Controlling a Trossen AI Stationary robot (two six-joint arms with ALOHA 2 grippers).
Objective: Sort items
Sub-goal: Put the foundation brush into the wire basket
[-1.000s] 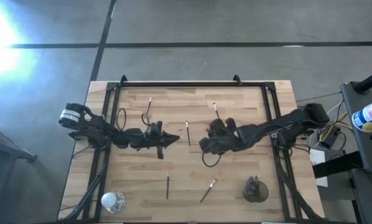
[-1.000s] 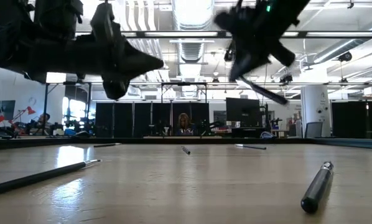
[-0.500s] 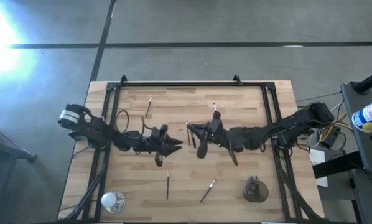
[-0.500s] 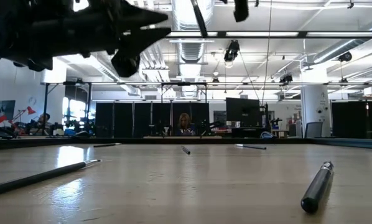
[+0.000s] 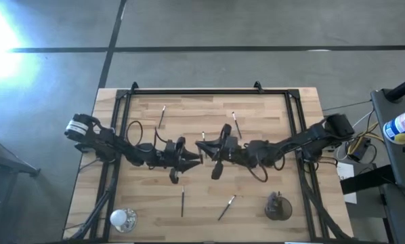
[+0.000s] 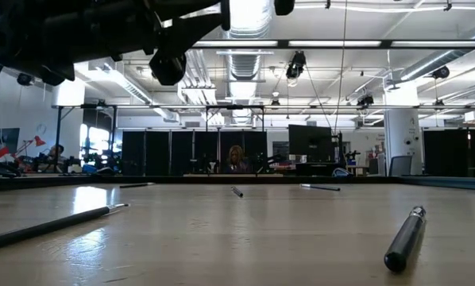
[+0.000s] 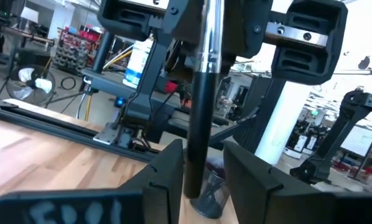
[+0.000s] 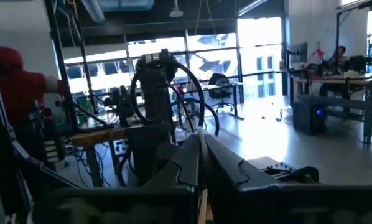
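**High view: both grippers meet above mid-table**

The left gripper point(image 5: 194, 158) and the right gripper point(image 5: 204, 147) sit tip to tip over the middle of the table point(image 5: 270, 115), both lifted off the wood. From the left wrist view, a dark stick with a silver band point(image 7: 202, 118) hangs upright. The right gripper's fingers are closed on its upper part, and the left fingers point(image 7: 168, 169) stand either side of its lower end, slightly apart, with a gap on one side. Other sticks lie loose on the table: three at the far side point(image 5: 162, 116) point(image 5: 235, 123) and two at the near side point(image 5: 182, 201) point(image 5: 226, 207). A dark cup point(image 5: 277, 207) and a silver cup point(image 5: 122, 218) stand at the near corners.
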